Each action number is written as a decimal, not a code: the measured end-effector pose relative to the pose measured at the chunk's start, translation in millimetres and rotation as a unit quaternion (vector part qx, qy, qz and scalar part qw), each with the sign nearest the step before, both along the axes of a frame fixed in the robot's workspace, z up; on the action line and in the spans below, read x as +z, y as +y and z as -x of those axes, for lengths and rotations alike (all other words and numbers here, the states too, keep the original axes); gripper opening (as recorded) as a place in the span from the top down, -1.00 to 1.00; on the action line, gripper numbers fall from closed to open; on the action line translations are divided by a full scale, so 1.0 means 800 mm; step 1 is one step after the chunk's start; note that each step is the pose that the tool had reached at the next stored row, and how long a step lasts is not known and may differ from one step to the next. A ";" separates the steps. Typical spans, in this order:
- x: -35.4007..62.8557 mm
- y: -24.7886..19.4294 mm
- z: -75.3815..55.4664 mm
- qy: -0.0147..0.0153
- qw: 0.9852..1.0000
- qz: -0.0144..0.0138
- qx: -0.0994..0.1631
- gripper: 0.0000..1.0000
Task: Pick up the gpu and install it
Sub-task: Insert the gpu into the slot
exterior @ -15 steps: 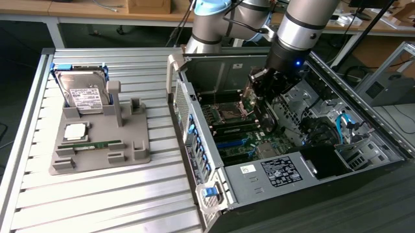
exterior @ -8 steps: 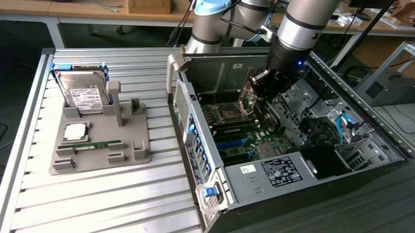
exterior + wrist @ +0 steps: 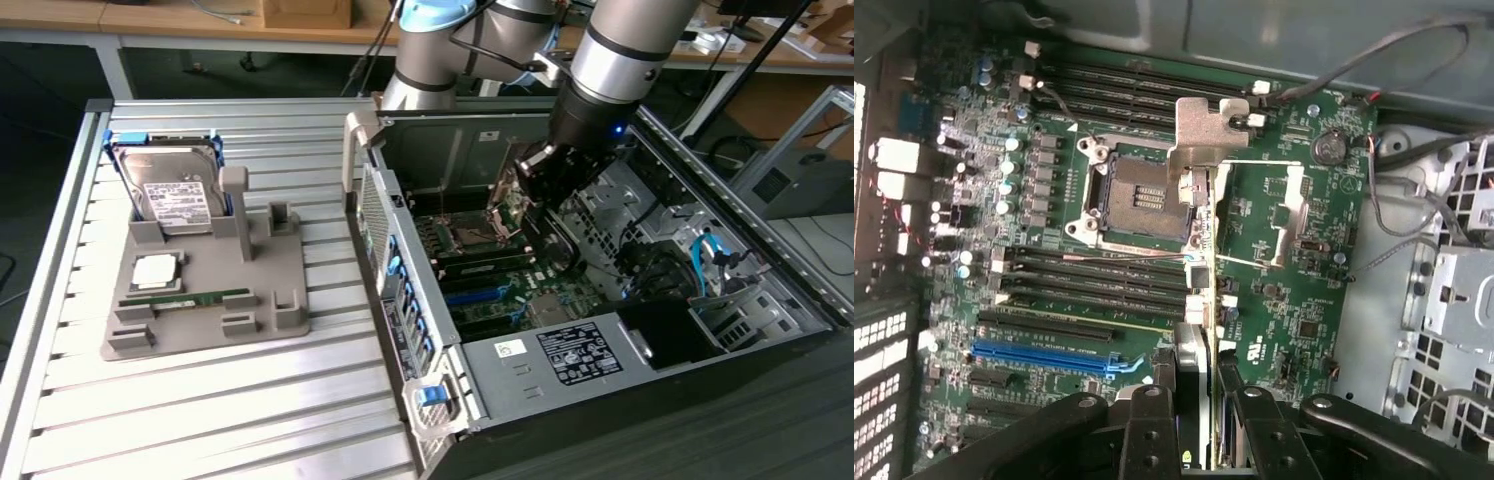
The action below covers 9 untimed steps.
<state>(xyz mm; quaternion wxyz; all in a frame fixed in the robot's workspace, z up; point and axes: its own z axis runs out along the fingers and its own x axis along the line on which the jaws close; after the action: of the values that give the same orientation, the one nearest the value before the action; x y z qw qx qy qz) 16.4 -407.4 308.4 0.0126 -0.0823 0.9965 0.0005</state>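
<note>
The gpu (image 3: 506, 207) is a thin brownish card with a silvery bracket, and it hangs inside the open computer case (image 3: 574, 355) above the motherboard. My gripper (image 3: 537, 172) is shut on it from above. In the wrist view the gpu (image 3: 1201, 210) appears edge-on, its metal bracket over the area beside the empty processor socket (image 3: 1139, 195). The black fingers (image 3: 1154, 420) clamp its near end. The card hovers clear of the board, not seated in any slot.
A blue expansion slot (image 3: 1044, 355) and black slots lie on the green motherboard (image 3: 1304, 260). On the slatted table at the exterior view's left, a grey fixture (image 3: 274, 310) holds a hard drive (image 3: 174, 190), a processor chip (image 3: 156, 270) and a green memory stick (image 3: 187, 297). Cables and drive cages (image 3: 707, 260) line the case's far side.
</note>
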 end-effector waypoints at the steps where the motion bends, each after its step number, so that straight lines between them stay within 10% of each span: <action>1: 0.000 0.0000 0.000 0.000 1.000 0.000 0.003 0.47; 9: 0.000 0.0000 0.000 0.000 1.000 0.000 0.030 0.47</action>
<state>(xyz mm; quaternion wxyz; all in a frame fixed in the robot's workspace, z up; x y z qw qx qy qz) 16.4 -407.4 308.4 0.0126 -0.1123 0.9936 0.0008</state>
